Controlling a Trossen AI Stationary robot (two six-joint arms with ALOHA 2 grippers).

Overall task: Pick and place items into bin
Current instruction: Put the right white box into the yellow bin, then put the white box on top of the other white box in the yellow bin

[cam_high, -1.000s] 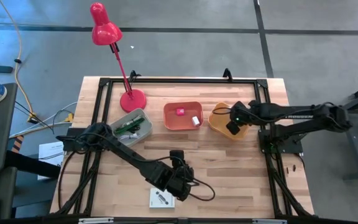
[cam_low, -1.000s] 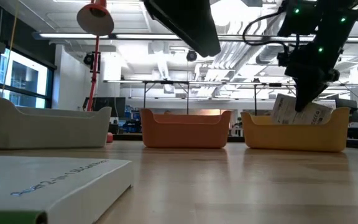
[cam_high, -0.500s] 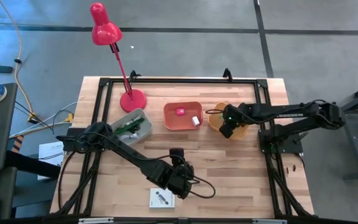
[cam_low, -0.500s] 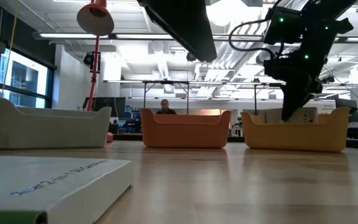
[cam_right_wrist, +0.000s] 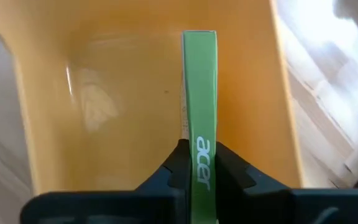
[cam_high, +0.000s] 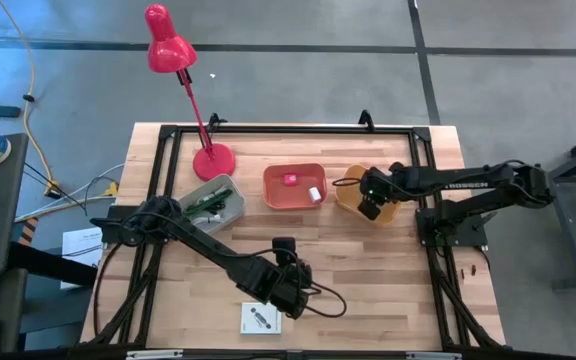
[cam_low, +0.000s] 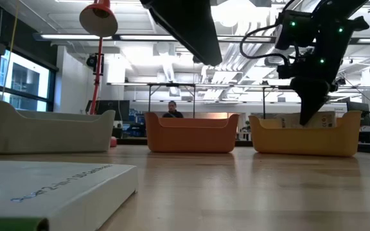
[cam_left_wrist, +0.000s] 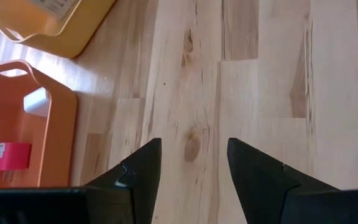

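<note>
The right gripper (cam_right_wrist: 197, 163) was clamped on the edge of a green-edged card (cam_right_wrist: 199, 87), held inside the yellow bin (cam_right_wrist: 48, 124). The left gripper (cam_left_wrist: 193, 163) stood open, with bare table (cam_left_wrist: 253, 74) between its 2 fingers.

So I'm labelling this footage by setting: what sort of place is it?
Probably an open lab or workshop: a wooden workbench inside a black frame, exposed ceiling pipes and lights, more tables behind, and a bare concrete floor.
</note>
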